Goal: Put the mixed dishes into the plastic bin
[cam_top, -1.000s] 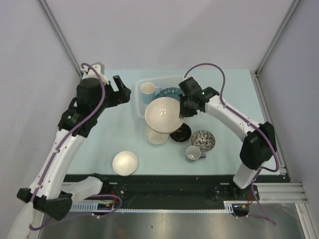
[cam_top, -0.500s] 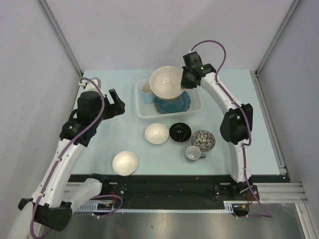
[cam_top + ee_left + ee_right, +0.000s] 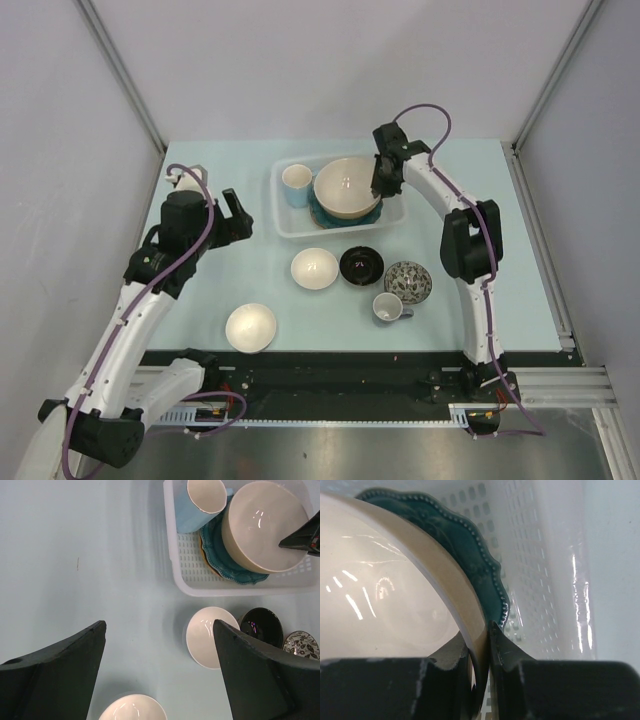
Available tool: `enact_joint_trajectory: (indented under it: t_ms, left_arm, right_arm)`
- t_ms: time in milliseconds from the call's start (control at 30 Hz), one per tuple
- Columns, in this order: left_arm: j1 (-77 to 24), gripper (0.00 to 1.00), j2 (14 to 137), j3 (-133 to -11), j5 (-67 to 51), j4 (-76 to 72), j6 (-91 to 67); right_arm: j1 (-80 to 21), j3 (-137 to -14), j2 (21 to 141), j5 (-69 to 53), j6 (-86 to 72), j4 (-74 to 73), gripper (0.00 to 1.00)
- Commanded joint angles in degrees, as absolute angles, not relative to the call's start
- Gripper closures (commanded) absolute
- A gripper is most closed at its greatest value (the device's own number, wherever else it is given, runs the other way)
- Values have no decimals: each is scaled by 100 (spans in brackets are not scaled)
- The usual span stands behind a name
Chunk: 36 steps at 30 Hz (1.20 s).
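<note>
Cream ceramic large bowl (image 3: 346,187) sits low in the plastic bin (image 3: 278,200), on or just above the teal plate (image 3: 318,213), its right rim pinched by the nearly closed right tool (image 3: 378,183), the bowl lying left of that tool, while the left tool (image 3: 240,212) gapes wide and empty over the counter (image 3: 450,320).

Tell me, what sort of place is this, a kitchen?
Probably a robot test cell, not a kitchen: bare grey panels on metal posts enclose one pale table, a left arm and right arm are bolted at its near edge, and a white bowl and black bowl lie beside a plastic bin.
</note>
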<state>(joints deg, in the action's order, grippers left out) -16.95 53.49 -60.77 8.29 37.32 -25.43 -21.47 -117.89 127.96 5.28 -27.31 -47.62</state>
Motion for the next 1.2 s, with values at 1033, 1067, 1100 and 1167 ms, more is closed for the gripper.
enact_joint_trajectory:
  t_ms: [1033, 1067, 1100, 1167]
  left_arm:
    - [-1538, 34, 6432, -3604, -2160, 1777, -3656]
    - [-1555, 35, 6477, -3525, -2206, 1645, -3691]
    - [-1573, 35, 6512, -3516, -2206, 1600, -3726]
    - [-1617, 32, 6574, -3550, -2267, 1538, -3744]
  right_arm:
    - [-2848, -9046, 8643, 642, -2496, -4017, 31]
    - [-2839, -8800, 8474, 624, -2496, -4017, 31]
    - [-2821, -8624, 8333, 641, -2513, -4051, 31]
    - [-2769, -8306, 8104, 764, -2566, -4313, 31]
